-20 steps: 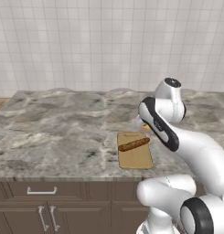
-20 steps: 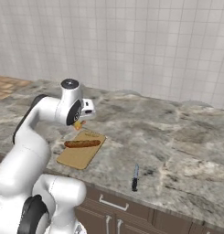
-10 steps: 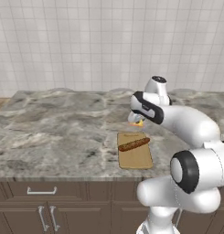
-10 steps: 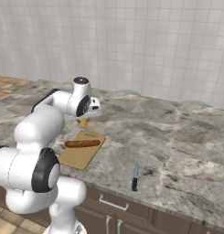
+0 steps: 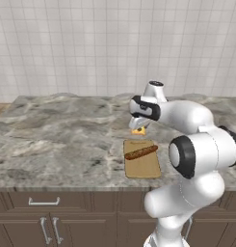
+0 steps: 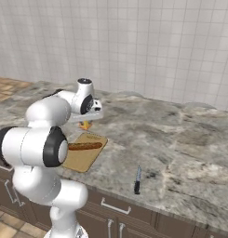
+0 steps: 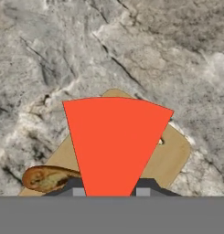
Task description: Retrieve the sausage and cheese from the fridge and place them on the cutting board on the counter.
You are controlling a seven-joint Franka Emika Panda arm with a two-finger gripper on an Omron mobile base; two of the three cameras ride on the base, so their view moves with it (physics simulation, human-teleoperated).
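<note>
One cutting board (image 5: pixel 142 161), light tan, flat on the worktop (image 5: pixel 61 135) near its front edge, long axis running from front edge toward the tiled wall. One sausage (image 5: pixel 141 152) on the board, lying crosswise over its far half, long axis nearly along the worktop's front edge, the end toward the arm's side tipped slightly toward the wall; in the right base view, the same link (image 6: pixel 84 146) across the board (image 6: pixel 81 153). One cheese (image 5: pixel 138 130) wedge, yellow-orange, pinched in the pincer (image 5: pixel 137 126) and held in the air just above the board's far edge, not touching board or sausage. From the hand view, cheese (image 7: pixel 114 144) with its red rind face toward the camera, broad curved edge away from the fingers, narrow point down between the two dark fingertips (image 7: pixel 73 187); pincer (image 7: pixel 109 189) narrowed tight on that point. Behind the wedge, the board (image 7: pixel 175 153) set corner-on, one end of the sausage (image 7: pixel 47 177) poking out beside it. One knife (image 6: pixel 137 180), dark handle, on the worktop well apart from the board on its right side, blade pointing toward the wall.
</note>
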